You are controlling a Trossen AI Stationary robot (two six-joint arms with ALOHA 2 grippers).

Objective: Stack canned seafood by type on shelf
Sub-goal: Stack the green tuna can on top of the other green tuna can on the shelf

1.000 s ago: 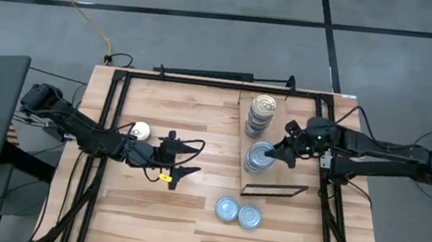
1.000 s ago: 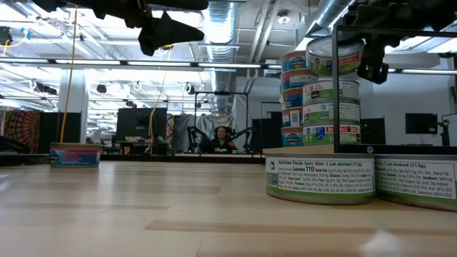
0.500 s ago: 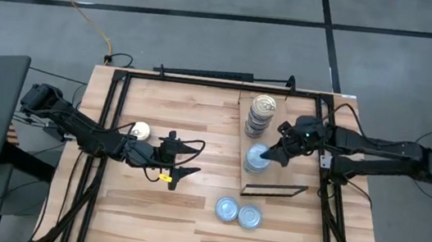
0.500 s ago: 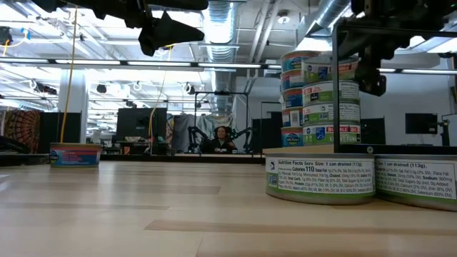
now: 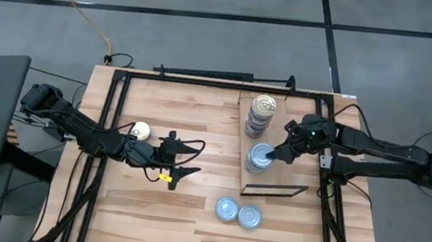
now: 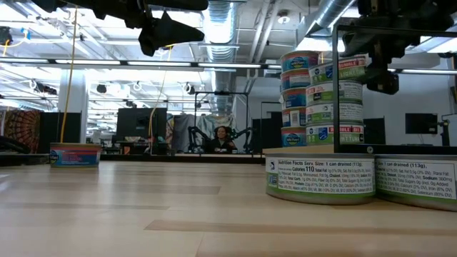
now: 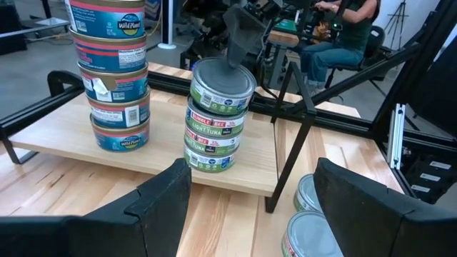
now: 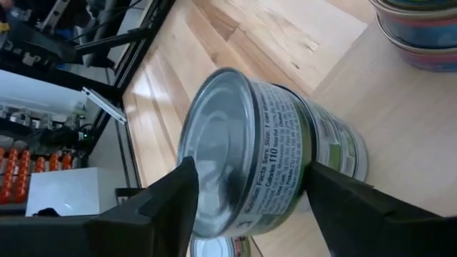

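Note:
On the shelf [image 5: 263, 179] stand two stacks of canned seafood. One is gold-topped [image 5: 262, 108], and the other is silver-topped with several tins [image 5: 259, 156]. My right gripper [image 8: 250, 171] is open at the silver stack's top tin [image 6: 341, 69]. Its fingers stand on either side of that tin, which rests slightly askew on the tin below. Two loose silver-topped tins [image 5: 238, 214] lie on the table near its front. A cream-topped tin [image 5: 140, 130] lies beside my left arm. My left gripper [image 5: 197, 158] hovers open at mid-table, facing the shelf.
A black frame [image 5: 205, 78] borders the tabletop along its far edge and both sides. The shelf's dark-edged strip [image 5: 274, 189] faces the two loose tins. Bare wood lies between my left gripper and the shelf. A person sits in the room beyond the table [image 7: 343, 28].
My right gripper has brought a silver-topped tin down onto the silver stack and let go. Its finger now stands off the tin's side in the low view. The tin was held tilted above the stack and now rests on top of it.

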